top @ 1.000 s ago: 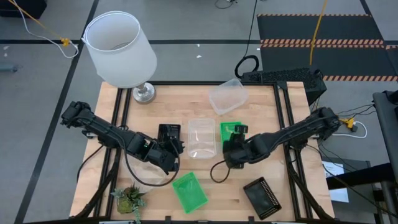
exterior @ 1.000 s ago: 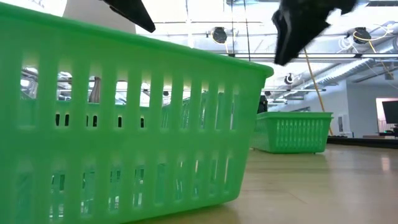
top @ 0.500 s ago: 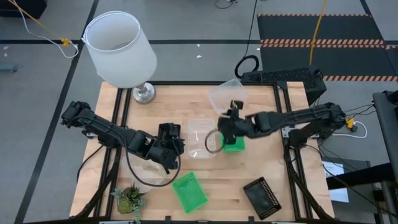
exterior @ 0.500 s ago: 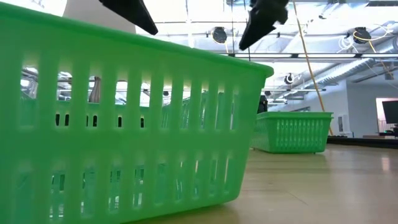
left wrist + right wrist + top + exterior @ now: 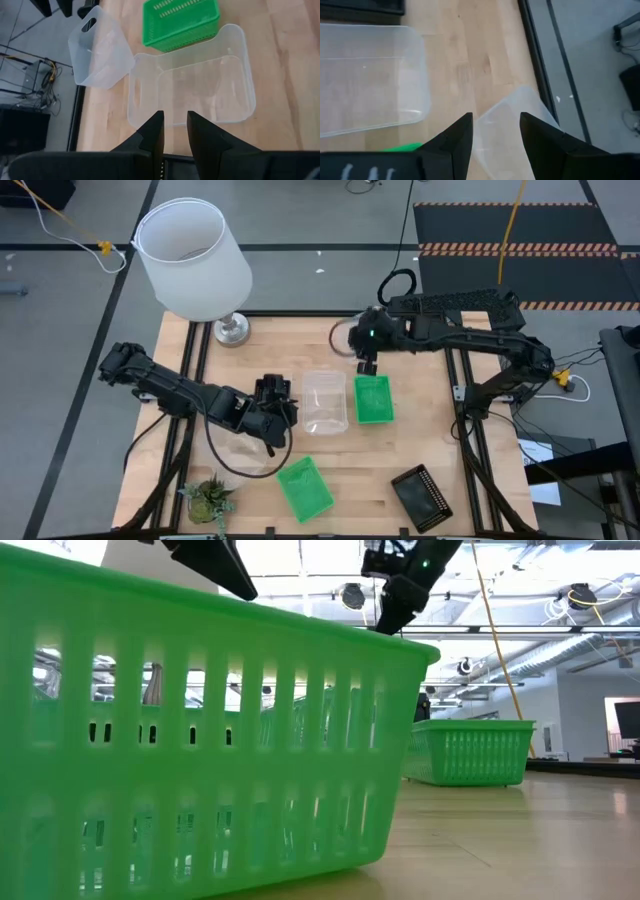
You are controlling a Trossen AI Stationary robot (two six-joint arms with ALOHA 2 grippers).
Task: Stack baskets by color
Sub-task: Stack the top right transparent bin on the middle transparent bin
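My right gripper [image 5: 365, 352] [image 5: 496, 132] hangs open above a tilted clear basket [image 5: 97, 47] [image 5: 515, 135] at the table's far edge, apart from it. A second clear basket [image 5: 325, 400] stands flat mid-table, with a green basket [image 5: 373, 398] to its right. Another green basket [image 5: 303, 485] [image 5: 200, 740] sits near the front edge and a black basket [image 5: 422, 495] at the front right. My left gripper [image 5: 280, 412] [image 5: 175, 127] hovers left of the flat clear basket, open a little, with nothing between its fingers. A black box-like shape [image 5: 272, 390] shows at it; basket or not, I cannot tell.
A big white lamp [image 5: 195, 260] stands at the far left corner and a small plant [image 5: 205, 498] at the near left. Black rails [image 5: 455, 380] run along the table's sides. Bare wood lies between the flat clear basket and the lamp's foot.
My right gripper has swung from over the mid-table green basket toward the far edge, rising, and now hangs over the tilted clear basket. The green basket stays where it was.
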